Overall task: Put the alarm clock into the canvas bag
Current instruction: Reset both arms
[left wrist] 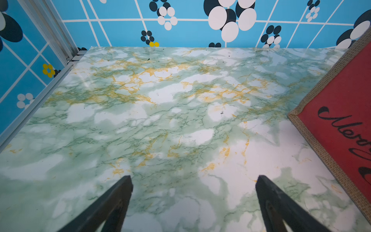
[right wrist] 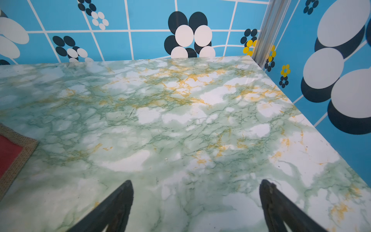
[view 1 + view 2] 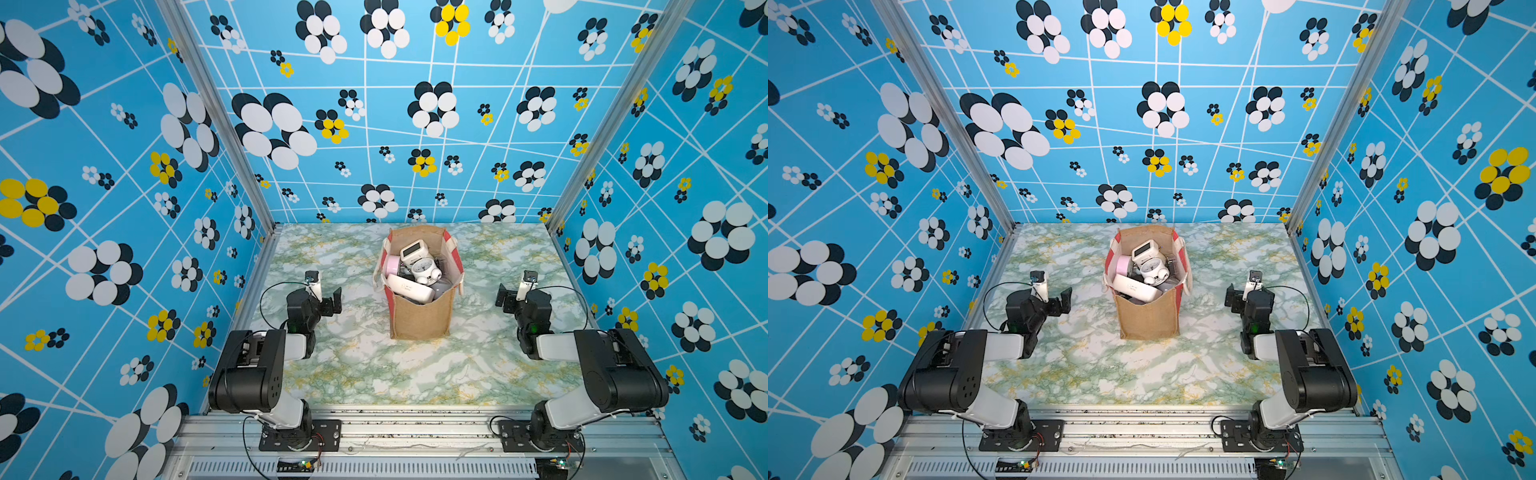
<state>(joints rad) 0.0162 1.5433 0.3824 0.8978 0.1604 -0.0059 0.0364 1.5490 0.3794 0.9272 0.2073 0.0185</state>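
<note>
The white twin-bell alarm clock (image 3: 424, 268) already sits inside the canvas bag (image 3: 419, 320). It lies near the top of a heap with a white digital clock (image 3: 412, 249), a pink clock (image 3: 392, 264) and a long white device (image 3: 409, 289), and I see no clock on the marbled table (image 3: 357, 365) around the bag. It looks light, hard and smooth, best pinched across its round body rather than by bells or feet. The left gripper (image 1: 193, 180) and right gripper (image 2: 195, 182) sit either side of the soft-walled bag, jaws spread wide, holding nothing.
</note>
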